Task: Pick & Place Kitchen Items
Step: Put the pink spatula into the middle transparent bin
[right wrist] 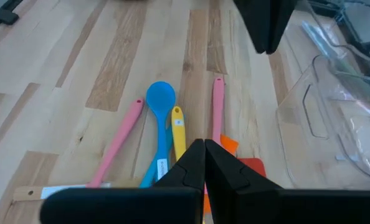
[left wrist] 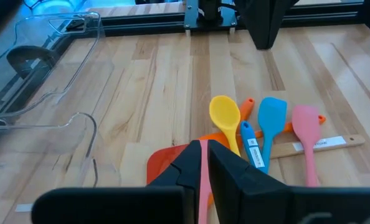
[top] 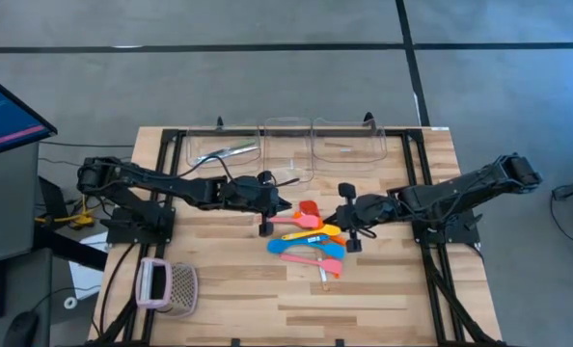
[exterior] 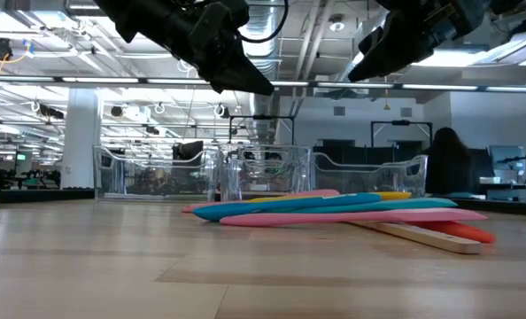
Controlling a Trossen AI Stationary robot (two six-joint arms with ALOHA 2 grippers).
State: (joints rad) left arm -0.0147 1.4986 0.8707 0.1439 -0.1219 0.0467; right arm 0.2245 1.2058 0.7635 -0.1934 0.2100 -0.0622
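Left gripper (top: 279, 204) hovers above the table at approx 9 o'clock of the utensil pile, fingers nearly closed w/ only a thin slit betw them; in left wrist view (left wrist: 205, 163) a pink handle lines up w/ that slit, but can't tell if it's pinched or just lying underneath. In low view (exterior: 245, 80) nothing hangs from the tips, and they sit clear above the pile.

Right gripper (top: 337, 220) hovers at approx 3 o'clock of the pile, fingers pressed together, nothing held; same in right wrist view (right wrist: 204, 163).

Utensils lie bunched at table centre betw the two grippers: red spatula (top: 308, 208) at 12 o'clock of the bunch, pink spoon (top: 292, 221) just below it, yellow spoon (top: 321, 230) and orange spoon (top: 311, 237) mid-bunch, blue spoon (top: 304, 246) crossing them, pink spatula (top: 311, 258) at 6 o'clock. All flat on the wooden table (top: 383, 289), overlapping.

Clear bins (top: 286, 145) stand in a row at 12 o'clock of the pile; leftmost has a slim utensil in it. Mesh basket (top: 168, 286) sits at 7 o'clock, well apart
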